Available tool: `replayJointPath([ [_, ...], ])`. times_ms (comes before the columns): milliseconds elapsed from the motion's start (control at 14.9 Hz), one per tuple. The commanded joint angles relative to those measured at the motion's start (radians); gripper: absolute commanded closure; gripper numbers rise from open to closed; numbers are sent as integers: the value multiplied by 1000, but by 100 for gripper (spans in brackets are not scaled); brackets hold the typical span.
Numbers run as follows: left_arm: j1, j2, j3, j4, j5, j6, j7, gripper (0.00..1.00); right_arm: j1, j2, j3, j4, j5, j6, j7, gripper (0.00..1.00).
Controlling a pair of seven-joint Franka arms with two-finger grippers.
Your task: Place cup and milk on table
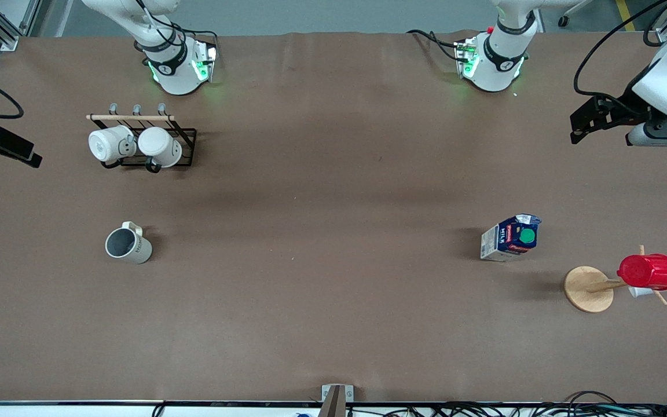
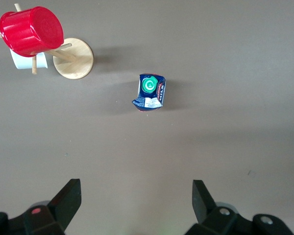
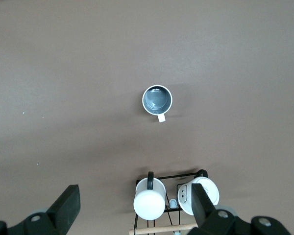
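The cup (image 1: 128, 244), cream-white with a grey inside, stands upright on the brown table (image 1: 333, 301) toward the right arm's end. It also shows in the right wrist view (image 3: 157, 99). The milk (image 1: 512, 236), a blue and white carton with a green cap, stands on the table toward the left arm's end, and also shows in the left wrist view (image 2: 150, 91). My left gripper (image 1: 585, 124) is high over the table's edge at its own end, open and empty (image 2: 136, 188). My right gripper (image 1: 26, 155) is high over the edge at its own end, open and empty (image 3: 134, 193).
A black wire rack (image 1: 186, 134) holding two white mugs (image 1: 160, 146) stands farther from the front camera than the cup. A wooden cup tree (image 1: 588, 288) with a red ribbed cup (image 1: 649, 271) stands beside the milk, nearer the camera. A metal bracket (image 1: 336, 397) sits at the table's front edge.
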Motion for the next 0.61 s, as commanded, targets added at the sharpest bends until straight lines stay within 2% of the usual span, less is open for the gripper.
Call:
replayJointPath([
  [0, 1, 7, 4, 26, -13, -23, 12, 0, 0, -23, -2, -25, 12, 1, -11, 0],
  [202, 0, 19, 4, 41, 4, -21, 6, 0, 0, -23, -2, -25, 12, 1, -11, 0],
  [336, 4, 62, 4, 40, -3, -11, 11, 0, 0, -23, -2, -25, 12, 0, -16, 0],
  [403, 3, 71, 4, 14, -11, 5, 7, 0, -2, -23, -3, -28, 12, -7, -38, 0],
  [538, 1, 59, 3, -115, -10, 160, -5, 0, -26, -14, -11, -60, 11, -4, -130, 0],
])
